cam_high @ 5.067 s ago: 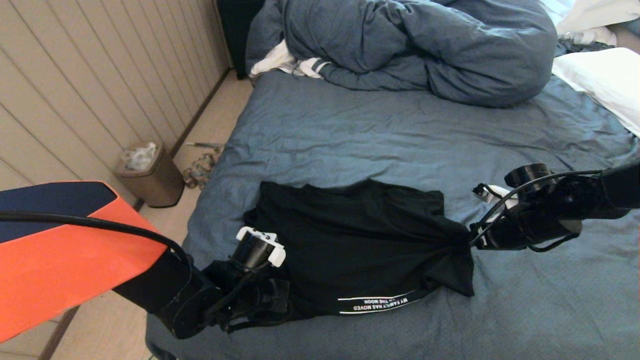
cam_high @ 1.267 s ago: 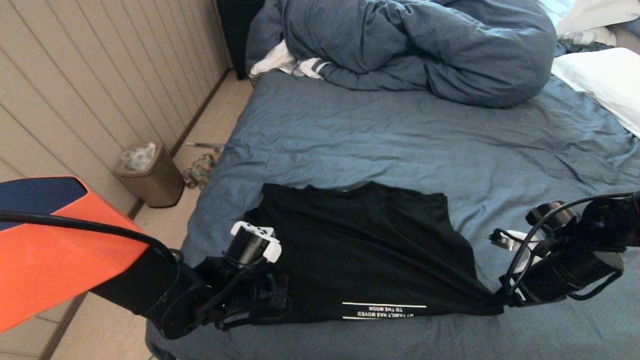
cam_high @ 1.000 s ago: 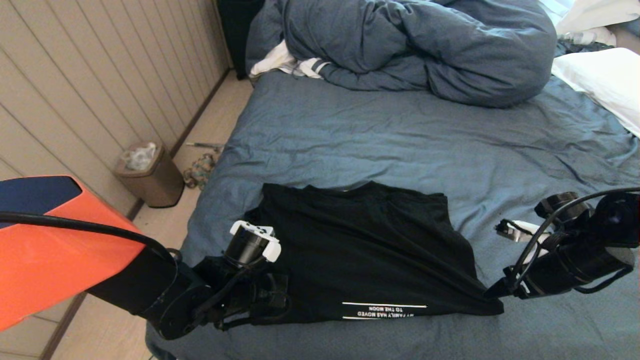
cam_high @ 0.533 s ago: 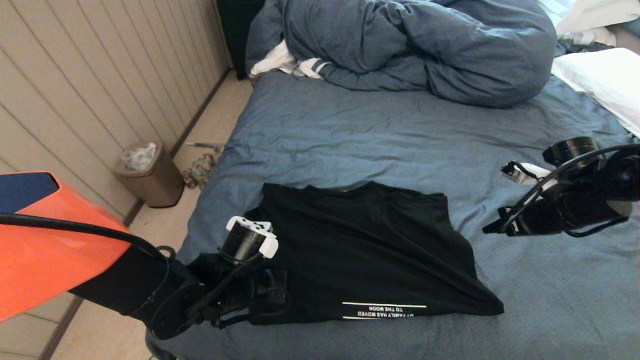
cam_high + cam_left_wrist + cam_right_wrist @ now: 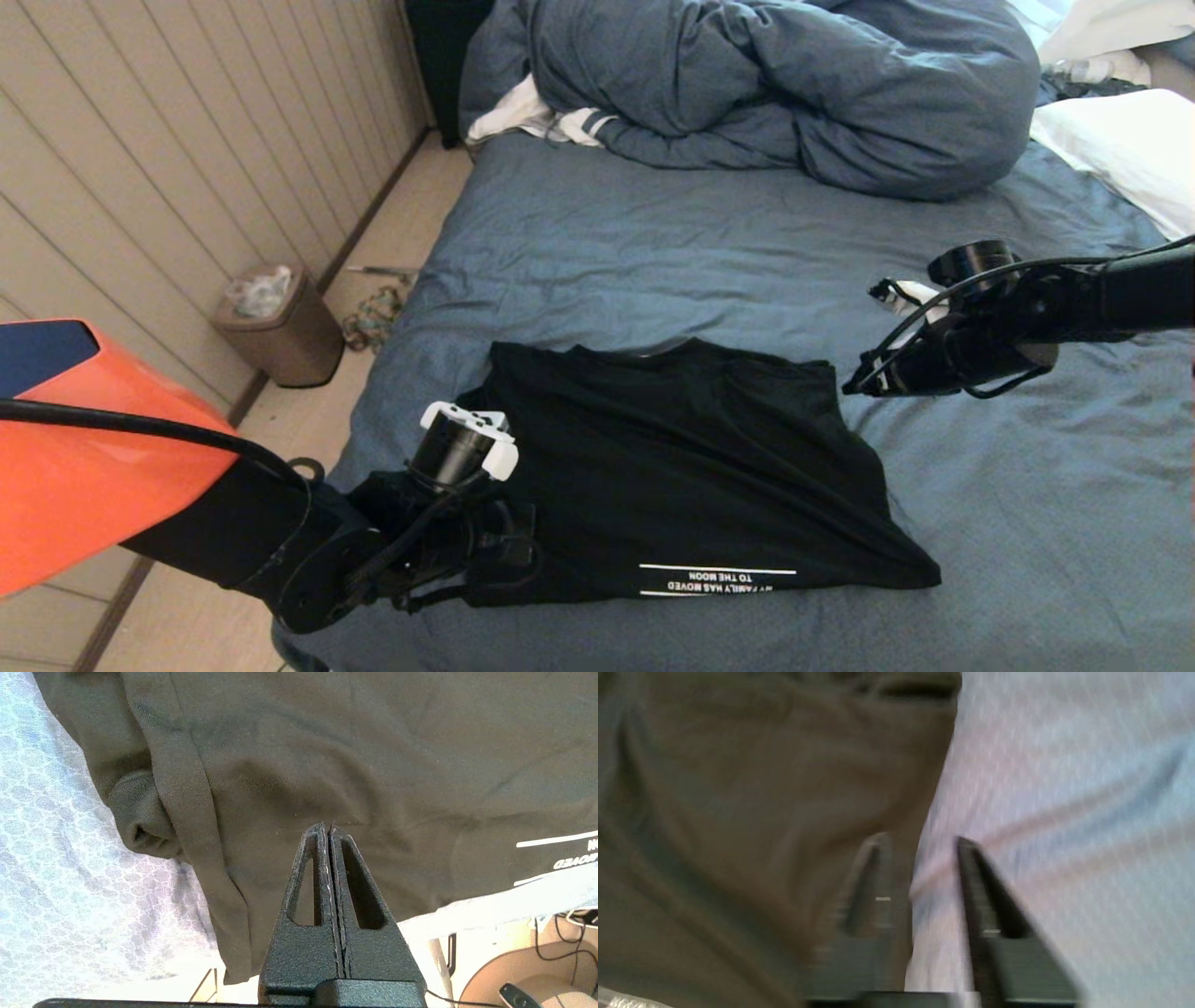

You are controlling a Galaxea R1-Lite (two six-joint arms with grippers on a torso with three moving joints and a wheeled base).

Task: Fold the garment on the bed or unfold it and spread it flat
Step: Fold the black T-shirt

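A black shirt (image 5: 681, 467) lies on the near part of the bed (image 5: 709, 252), folded into a rough rectangle, with one corner stretched to a point on the right. Near its front edge we read white capitals, upside down to us, between two white lines: "MY FAMILY HAS MOVED TO THE MOON" (image 5: 717, 581).

Our left hand (image 5: 331, 833) sits at the shirt's left edge, clenched, its two fingers pressed together over the fabric; whether any cloth is pinched between them we cannot tell. Our right hand (image 5: 920, 847) hovers just beside the shirt's far right corner, its fingers parted with a gap between them, holding nothing; one finger is over the shirt's edge, the other over the sheet.

Beyond the shirt, at the bed's far end, lie a bunched blue duvet (image 5: 775, 84) and a white pillow (image 5: 1120, 149).
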